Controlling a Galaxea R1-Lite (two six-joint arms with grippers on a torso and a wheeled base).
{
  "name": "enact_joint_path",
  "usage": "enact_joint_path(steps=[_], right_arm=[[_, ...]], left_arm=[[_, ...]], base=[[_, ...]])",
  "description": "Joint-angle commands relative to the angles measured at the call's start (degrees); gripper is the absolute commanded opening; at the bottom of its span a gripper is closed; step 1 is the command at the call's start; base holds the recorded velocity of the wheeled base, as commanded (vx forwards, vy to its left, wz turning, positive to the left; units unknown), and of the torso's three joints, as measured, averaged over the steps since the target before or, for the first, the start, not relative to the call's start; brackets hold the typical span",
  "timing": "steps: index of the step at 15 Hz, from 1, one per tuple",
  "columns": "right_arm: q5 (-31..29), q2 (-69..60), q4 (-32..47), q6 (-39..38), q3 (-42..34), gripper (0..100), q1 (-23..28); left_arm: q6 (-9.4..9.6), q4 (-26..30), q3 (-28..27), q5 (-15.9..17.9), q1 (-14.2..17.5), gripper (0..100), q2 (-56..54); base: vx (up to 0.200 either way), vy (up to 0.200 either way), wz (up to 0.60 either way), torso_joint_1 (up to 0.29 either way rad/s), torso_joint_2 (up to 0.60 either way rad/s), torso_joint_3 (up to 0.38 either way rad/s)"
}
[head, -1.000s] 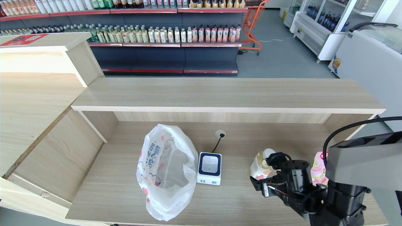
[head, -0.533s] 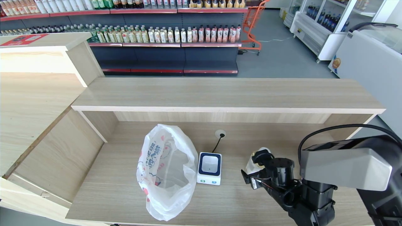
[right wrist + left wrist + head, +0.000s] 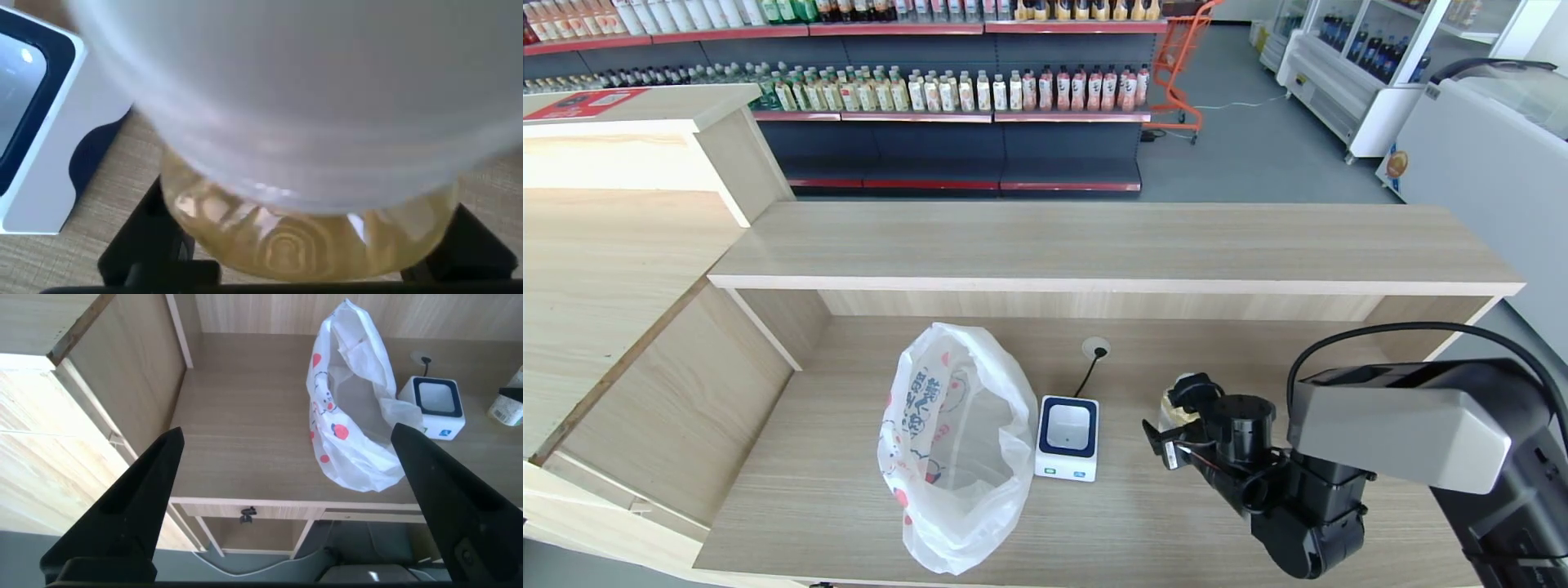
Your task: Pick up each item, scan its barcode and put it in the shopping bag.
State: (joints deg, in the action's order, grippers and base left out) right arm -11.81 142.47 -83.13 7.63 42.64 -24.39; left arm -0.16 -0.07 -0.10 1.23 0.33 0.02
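Shopping bag (image 3: 916, 408): standing open, past the scanner (image 3: 1067, 437) from the right hand (image 3: 1178, 422).
Bottle (image 3: 302, 237): holding yellowish liquid, sitting between the right hand's closing fingers, beside the scanner.
Left hand (image 3: 286, 514): hanging, fingers apart.

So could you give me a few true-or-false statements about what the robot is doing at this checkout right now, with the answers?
1. The right gripper is closing around a bottle of yellowish drink. True.
2. The bottle is already inside the shopping bag. False: it is on the counter between the gripper's closing fingers, on the far side of the scanner from the bag.
3. The scanner stands between the shopping bag and the bottle. True.
4. The left gripper is holding the bag's mouth open. False: its fingers are spread, it holds nothing and it is well apart from the bag, which stands open by itself.
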Motion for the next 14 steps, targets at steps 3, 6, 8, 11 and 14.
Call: enact_joint_path(steps=[3,6,8,11,14], right_arm=[[0.39,0.0,2.18,0.1,4.82,0,0.84],[0.56,0.18,2.27,0.02,4.99,0,1.45],[1.18,0.44,2.27,0.02,5.35,0,1.45],[1.18,-3.43,3.06,-4.82,4.12,0,1.63],[8.38,-22.5,18.7,-18.0,-3.62,0,6.02]], left_arm=[[-0.02,-0.01,0.01,0.0,0.02,100,-0.02],[-0.02,-0.01,0.01,0.0,0.02,100,-0.02],[-0.02,-0.01,0.01,0.0,0.02,100,-0.02],[-0.02,-0.01,0.01,0.0,0.02,100,-0.02],[-0.02,-0.01,0.01,0.0,0.02,100,-0.02]], base=[[0.0,0.0,0.0,0.0,0.0,0.0],[0.0,0.0,0.0,0.0,0.0,0.0],[0.0,0.0,0.0,0.0,0.0,0.0],[0.0,0.0,0.0,0.0,0.0,0.0],[0.0,0.0,0.0,0.0,0.0,0.0]])
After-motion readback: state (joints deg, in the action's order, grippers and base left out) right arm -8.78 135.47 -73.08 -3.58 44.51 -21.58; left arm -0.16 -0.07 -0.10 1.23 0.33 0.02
